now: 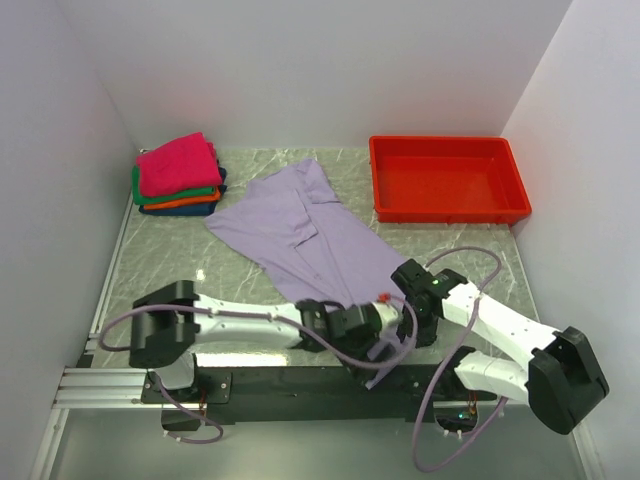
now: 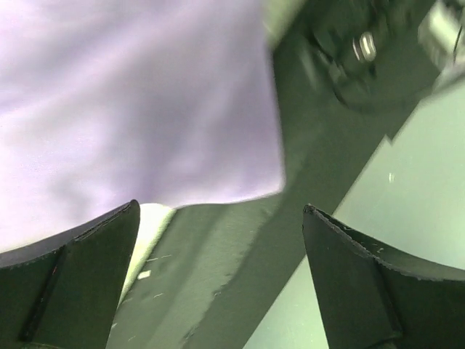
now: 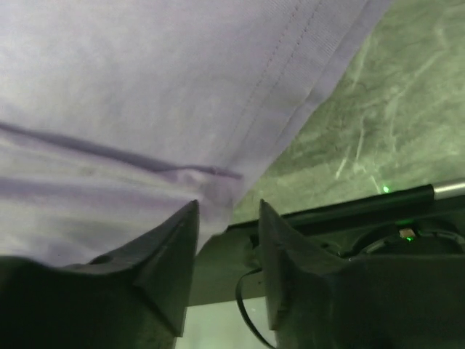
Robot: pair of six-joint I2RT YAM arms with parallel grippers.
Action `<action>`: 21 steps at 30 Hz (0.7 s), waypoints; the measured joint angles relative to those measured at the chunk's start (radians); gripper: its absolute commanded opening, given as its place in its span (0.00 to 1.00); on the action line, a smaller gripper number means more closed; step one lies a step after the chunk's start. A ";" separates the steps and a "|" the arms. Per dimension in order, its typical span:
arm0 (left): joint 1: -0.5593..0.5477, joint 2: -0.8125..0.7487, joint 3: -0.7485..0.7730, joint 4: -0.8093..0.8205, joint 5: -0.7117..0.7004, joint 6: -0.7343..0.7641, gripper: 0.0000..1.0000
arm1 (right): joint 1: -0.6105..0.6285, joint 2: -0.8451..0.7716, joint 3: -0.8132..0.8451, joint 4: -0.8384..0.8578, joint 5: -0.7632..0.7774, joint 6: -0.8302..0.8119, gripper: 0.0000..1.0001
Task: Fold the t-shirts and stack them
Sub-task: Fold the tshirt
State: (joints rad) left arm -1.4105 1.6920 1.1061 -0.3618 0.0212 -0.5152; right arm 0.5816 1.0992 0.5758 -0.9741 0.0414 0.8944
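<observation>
The grey-green marbled table (image 1: 170, 270) carries everything noted here.

The lavender t-shirt (image 1: 300, 225) lies spread open and unfolded across the middle of the table. It runs diagonally from the far centre down to the near edge, where both arms meet over its lower hem.

The red tray (image 1: 450, 213) sits at the far right, apart from the shirt.

The stack of folded t-shirts (image 1: 178, 178) sits in the far left corner, near the lavender one. From the top it goes magenta, green, orange, dark blue.

The left gripper (image 2: 220, 207) stands spread wide with nothing between its fingers; the cloth edge lies just beyond the tips.

The right gripper (image 3: 228, 205) shows a narrower gap, also gripping nothing, with its tips at the stitched hem.
</observation>
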 measured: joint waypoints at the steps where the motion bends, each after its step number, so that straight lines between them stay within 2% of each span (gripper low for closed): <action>1: 0.029 -0.024 0.002 -0.012 -0.005 -0.008 1.00 | 0.000 -0.007 0.013 -0.013 0.003 -0.002 0.54; 5: 0.147 -0.078 0.026 -0.051 -0.050 -0.032 0.99 | 0.000 -0.026 0.084 -0.044 0.015 -0.015 0.56; 12: 0.504 -0.131 0.038 -0.078 -0.097 -0.054 0.99 | 0.015 -0.006 0.195 -0.035 0.017 -0.072 0.54; 17: 0.733 -0.021 0.139 -0.095 -0.100 -0.056 0.99 | 0.114 0.071 0.266 0.024 0.000 -0.125 0.54; 21: 0.836 0.119 0.255 -0.102 -0.088 -0.048 0.99 | 0.209 0.180 0.345 0.096 -0.022 -0.181 0.53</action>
State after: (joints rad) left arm -0.5747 1.8111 1.3609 -0.4637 -0.0669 -0.5632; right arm 0.7910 1.2797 0.9211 -0.8783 0.0196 0.7136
